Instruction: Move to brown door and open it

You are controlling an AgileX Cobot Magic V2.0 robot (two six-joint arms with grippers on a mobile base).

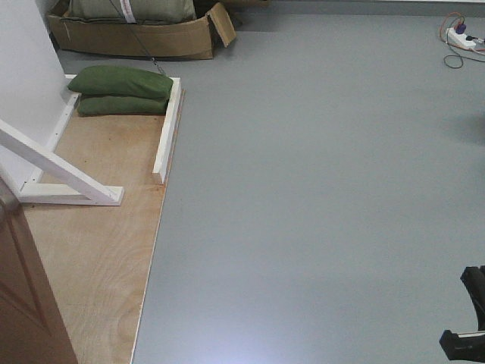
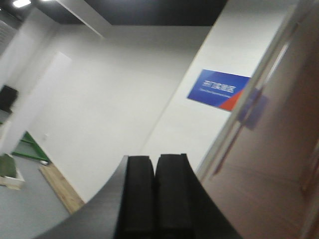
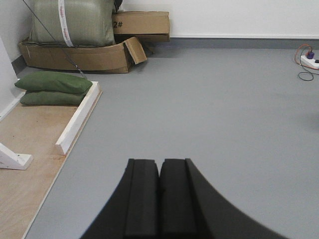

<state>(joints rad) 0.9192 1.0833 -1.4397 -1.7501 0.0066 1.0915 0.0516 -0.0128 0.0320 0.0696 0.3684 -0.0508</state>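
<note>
The brown door (image 1: 26, 303) shows as a brown panel at the bottom left of the front view. It also fills the right side of the left wrist view (image 2: 279, 164), tilted and blurred, with a pale patch on its edge. My left gripper (image 2: 155, 158) is shut and empty, raised and pointing just left of the door's edge. My right gripper (image 3: 159, 162) is shut and empty, held low over the grey floor; part of that arm (image 1: 468, 318) shows at the bottom right of the front view.
A plywood base (image 1: 91, 250) with white wooden braces (image 1: 61, 171) and a white rail (image 1: 168, 129) lies left. Green sandbags (image 1: 121, 89) and a cardboard box (image 1: 136, 34) sit behind it. A power strip with cables (image 1: 461, 38) lies far right. A blue sign (image 2: 217, 89) hangs on the white wall.
</note>
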